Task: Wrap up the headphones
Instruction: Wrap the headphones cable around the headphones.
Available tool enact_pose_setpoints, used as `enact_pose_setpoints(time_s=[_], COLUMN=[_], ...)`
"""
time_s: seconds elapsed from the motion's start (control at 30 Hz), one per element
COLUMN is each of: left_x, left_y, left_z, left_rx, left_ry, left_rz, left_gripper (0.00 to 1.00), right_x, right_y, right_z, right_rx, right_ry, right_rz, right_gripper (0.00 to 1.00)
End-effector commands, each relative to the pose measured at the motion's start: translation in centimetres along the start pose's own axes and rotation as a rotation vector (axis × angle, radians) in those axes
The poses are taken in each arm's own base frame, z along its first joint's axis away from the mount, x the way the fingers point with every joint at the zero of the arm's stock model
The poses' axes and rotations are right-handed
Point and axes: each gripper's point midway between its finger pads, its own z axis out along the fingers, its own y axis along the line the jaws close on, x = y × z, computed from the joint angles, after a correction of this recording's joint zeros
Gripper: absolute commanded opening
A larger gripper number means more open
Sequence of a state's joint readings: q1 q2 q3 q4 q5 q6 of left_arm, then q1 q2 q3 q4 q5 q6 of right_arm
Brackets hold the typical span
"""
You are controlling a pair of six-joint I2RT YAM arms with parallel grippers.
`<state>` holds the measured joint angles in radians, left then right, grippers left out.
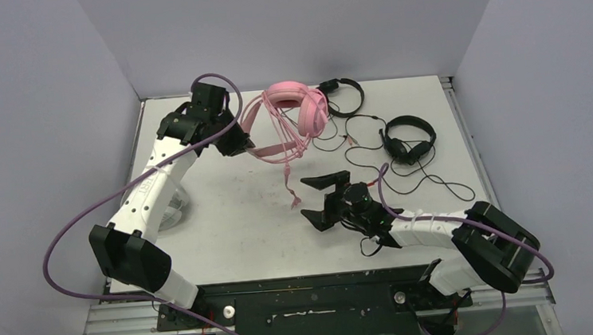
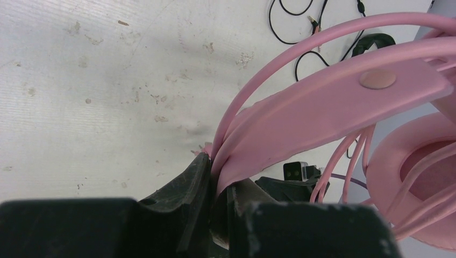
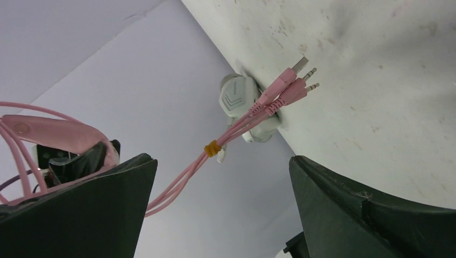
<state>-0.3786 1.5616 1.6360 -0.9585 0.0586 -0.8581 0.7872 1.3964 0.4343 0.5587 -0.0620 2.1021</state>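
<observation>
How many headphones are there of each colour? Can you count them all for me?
pink headphones: 1
black headphones: 2
white-grey headphones: 1
Total: 4

No legible text, brand or number on any of the headphones. The white-grey headset (image 3: 235,97) carries a chevron emblem on its earcup; any lettering beside it is too blurred to read.
</observation>
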Motion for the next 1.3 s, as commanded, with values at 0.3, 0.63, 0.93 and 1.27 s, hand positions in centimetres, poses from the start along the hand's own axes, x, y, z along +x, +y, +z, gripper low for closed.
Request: enact_pose_setpoints(time_s=[0.3, 0.63, 0.93, 1.27], left_x=[-2.1, -1.9, -1.4, -0.5], left_y=[-5.1, -5.2, -5.3, -5.5], left_z=[-2.2, -1.9, -2.2, -3.1], left_rx=[0.237, 0.248, 0.249, 0.260], left_ry=[-0.091, -0.084, -0.067, -0.021], left_rz=[-0.048, -0.042, -0.039, 0.041], left_gripper=[0.00, 0.00, 0.00, 0.00], right_x=[4.3, 4.8, 3.3, 0.6], right_y=[2.7, 4.5, 5.2, 4.4], right_z=[1.3, 4.0, 5.1, 4.8], right_rx=[0.118, 0.059, -0.059, -0.073], right_ry=[0.073, 0.092, 0.061, -0.003], right_rz=[0.338, 0.399, 0.421, 0.320], right_gripper=[1.00, 0.97, 0.42, 0.18])
